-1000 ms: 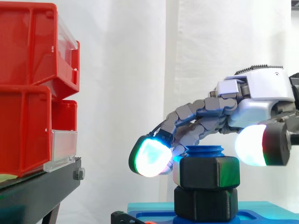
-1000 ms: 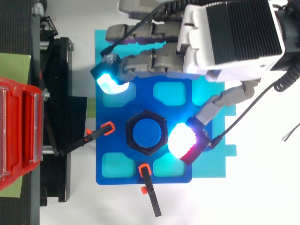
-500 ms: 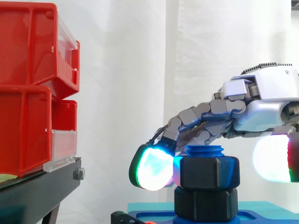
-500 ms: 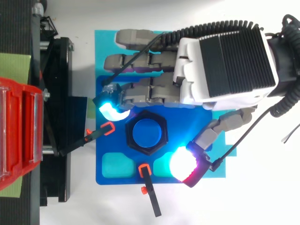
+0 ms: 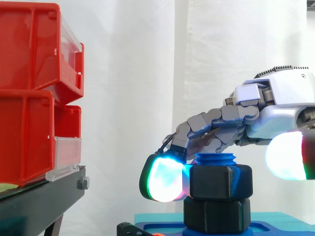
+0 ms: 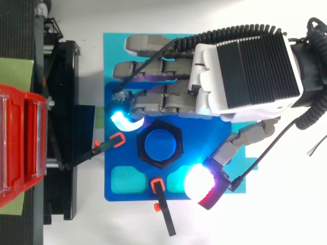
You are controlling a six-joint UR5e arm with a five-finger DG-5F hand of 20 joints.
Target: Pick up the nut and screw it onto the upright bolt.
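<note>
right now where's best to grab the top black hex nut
Pinch two opposite side flats of the upper black hex nut, coming from above: the blue bolt stands upright through its middle, and another black hex piece sits beneath it.

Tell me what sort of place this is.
Likely a robotics lab test bench: white curtain backdrop, red bins on a black stand, and a blue fixture plate holding a bolt and nut.

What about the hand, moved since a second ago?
Yes. In the top view the hand slid toward the bottom edge, fingertip now beside the nut.
</note>
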